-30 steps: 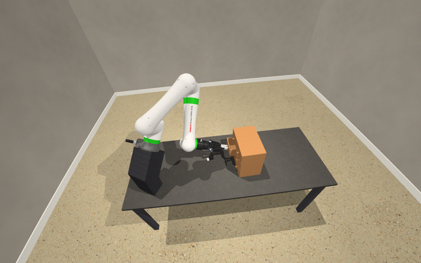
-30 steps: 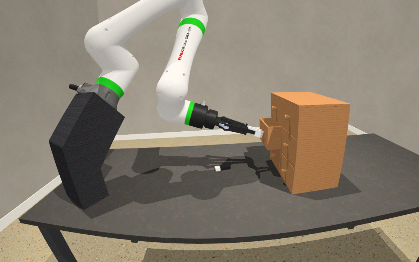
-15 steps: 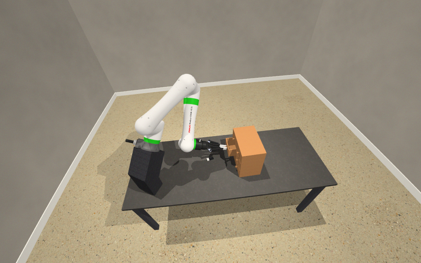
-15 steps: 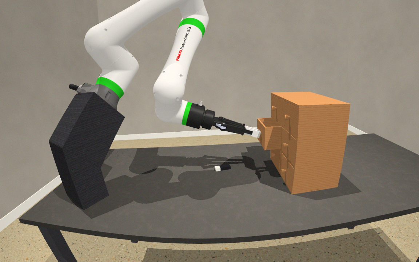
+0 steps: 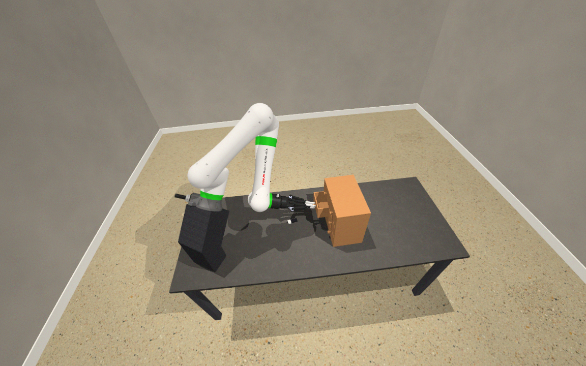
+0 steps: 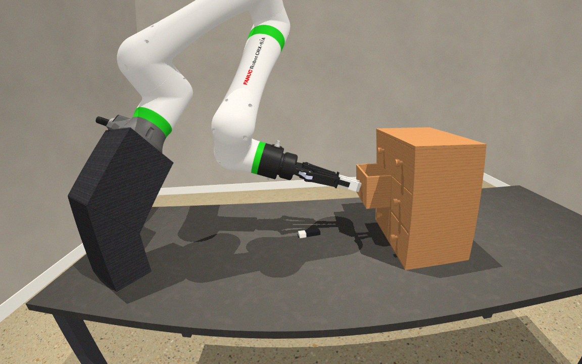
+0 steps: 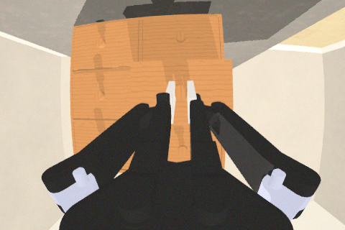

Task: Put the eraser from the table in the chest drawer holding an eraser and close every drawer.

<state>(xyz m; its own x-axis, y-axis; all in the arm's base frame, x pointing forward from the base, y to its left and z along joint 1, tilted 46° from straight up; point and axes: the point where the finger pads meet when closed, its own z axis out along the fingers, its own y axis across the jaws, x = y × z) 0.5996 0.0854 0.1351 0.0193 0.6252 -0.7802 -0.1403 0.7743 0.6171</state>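
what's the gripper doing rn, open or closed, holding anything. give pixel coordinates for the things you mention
Gripper [image 5: 314, 205] [image 6: 357, 185] [image 7: 181, 90]: closed on the knob [image 7: 181, 93] of the pulled-out middle-row drawer [image 5: 323, 212] [image 6: 379, 190] [image 7: 213, 75].

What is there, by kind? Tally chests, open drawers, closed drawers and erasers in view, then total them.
Chest: 1
Open drawer: 1
Closed drawers: 5
Eraser: 1
Total: 8

One boxy orange wooden chest [image 5: 350, 230] [image 6: 446, 203] [image 7: 222, 37] has six round-knobbed wooden drawers [image 5: 324, 212] [image 6: 379, 192] [image 7: 208, 75]; one black-and-white block-shaped eraser [image 5: 292, 221] [image 6: 308, 233] lies before the chest.
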